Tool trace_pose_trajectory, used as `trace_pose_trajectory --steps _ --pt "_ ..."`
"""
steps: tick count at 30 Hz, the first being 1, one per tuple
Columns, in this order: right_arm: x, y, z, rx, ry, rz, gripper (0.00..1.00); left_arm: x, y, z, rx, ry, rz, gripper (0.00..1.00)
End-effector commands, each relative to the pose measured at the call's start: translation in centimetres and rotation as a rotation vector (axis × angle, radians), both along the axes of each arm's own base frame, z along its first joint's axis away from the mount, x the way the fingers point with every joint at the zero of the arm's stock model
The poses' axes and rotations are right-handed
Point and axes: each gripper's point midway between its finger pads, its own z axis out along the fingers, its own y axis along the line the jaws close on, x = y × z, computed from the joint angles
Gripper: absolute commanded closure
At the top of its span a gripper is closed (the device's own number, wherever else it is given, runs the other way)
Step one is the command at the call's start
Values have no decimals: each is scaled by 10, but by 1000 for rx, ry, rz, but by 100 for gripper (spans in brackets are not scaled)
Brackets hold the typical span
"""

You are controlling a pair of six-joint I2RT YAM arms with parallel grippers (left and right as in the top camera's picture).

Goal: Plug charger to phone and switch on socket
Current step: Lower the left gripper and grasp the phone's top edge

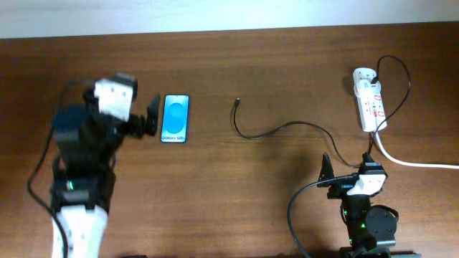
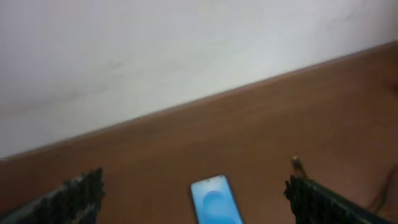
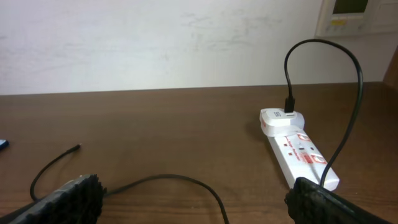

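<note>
The phone [image 1: 175, 118] lies flat on the brown table at the left, with its blue screen up. My left gripper [image 1: 150, 119] is open and empty just left of it, pointing at it. In the left wrist view the phone [image 2: 216, 202] lies between and ahead of the open fingers [image 2: 194, 182]. The charger [image 1: 287, 127] is a thin black cable; its plug tip [image 1: 237, 102] lies loose right of the phone. It runs to the socket [image 1: 369, 100] at the far right. My right gripper [image 1: 348, 165] is open and empty, with the cable [image 3: 174, 179] and the socket [image 3: 298, 152] ahead of it.
A thick white cord [image 1: 416, 163] runs from the socket off the right edge. A white wall [image 3: 155, 43] stands behind the table's far edge, with a wall panel [image 3: 351, 15] at the upper right. The phone's corner [image 3: 2, 144] shows at the left edge of the right wrist view.
</note>
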Motion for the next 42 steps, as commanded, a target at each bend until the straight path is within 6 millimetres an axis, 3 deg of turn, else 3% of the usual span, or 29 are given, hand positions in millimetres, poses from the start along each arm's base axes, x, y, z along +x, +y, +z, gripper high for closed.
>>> trace_pose_trajectory --steps 1,4,6,7,9,11,13,16,19,24,26,28,33,38,42 --pt "0 3 -3 4 3 13 2 36 -21 19 -46 69 -125 1" --pt "0 3 -3 4 3 13 2 68 -31 18 -72 173 -174 1" --pt "0 3 -3 4 3 13 2 88 -30 4 -51 253 -136 1" --pt "0 3 -3 4 3 13 2 97 -25 -7 -20 293 -86 1" --pt "0 3 -3 4 3 13 2 109 -14 -46 67 405 20 1" --pt "0 3 -3 4 3 13 2 107 -23 -86 94 522 12 1" --pt "0 3 -3 4 3 13 2 106 -39 -107 86 579 -36 1" --pt "0 3 -3 4 3 13 2 102 -62 -123 39 631 -93 1" --pt "0 3 -3 4 3 13 1 94 -76 -123 1 655 -151 1" --pt "0 3 -3 4 3 13 2 96 -77 -122 -3 646 -153 1" --pt "0 3 -3 4 3 13 2 103 -64 -128 -61 680 -3 1" --pt "0 3 -3 4 3 13 1 108 -26 -144 42 704 252 1" --pt "0 3 -3 4 3 13 2 103 -29 -155 -17 904 348 1" --pt "0 3 -3 4 3 13 2 91 -54 -207 -84 1097 345 1" --pt "0 3 -3 4 3 13 2 88 -42 -250 -8 1160 400 1"
